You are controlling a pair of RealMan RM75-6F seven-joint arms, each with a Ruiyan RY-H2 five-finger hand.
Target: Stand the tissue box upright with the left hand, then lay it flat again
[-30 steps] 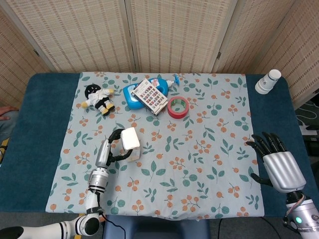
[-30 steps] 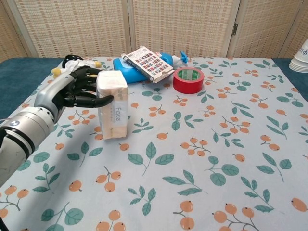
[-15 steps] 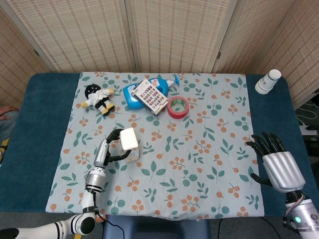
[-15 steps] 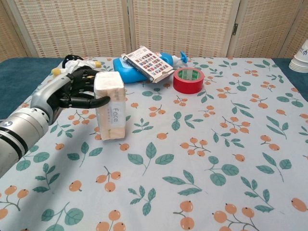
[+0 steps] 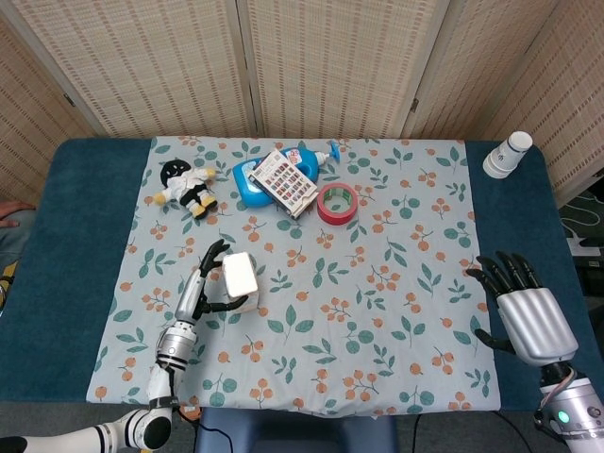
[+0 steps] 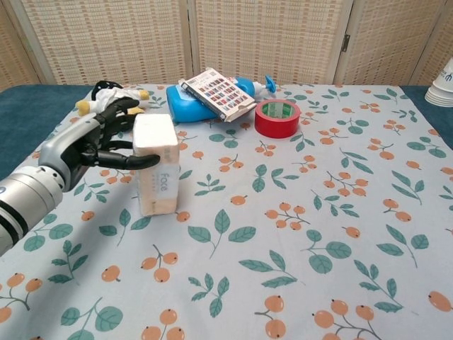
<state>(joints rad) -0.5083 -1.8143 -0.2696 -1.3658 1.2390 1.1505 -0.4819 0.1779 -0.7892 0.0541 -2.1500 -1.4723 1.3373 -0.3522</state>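
The white tissue box (image 6: 157,164) stands upright on the floral cloth, left of centre; the head view shows its top (image 5: 241,276). My left hand (image 6: 95,144) is opening around it from the left, thumb across the front face and fingers (image 6: 120,112) behind the upper left edge. In the head view the left hand (image 5: 203,288) lies just left of the box. My right hand (image 5: 525,310) rests over the blue table edge at the far right, fingers spread and holding nothing; the chest view does not show it.
At the back of the cloth lie a plush toy (image 6: 113,95), a blue bottle (image 6: 190,106) with a printed packet (image 6: 218,93) on it, and a red tape roll (image 6: 277,117). Stacked paper cups (image 5: 508,154) stand at the back right corner.
The left hand has drawn the upright box a little toward the near left side. The right hand has not moved.
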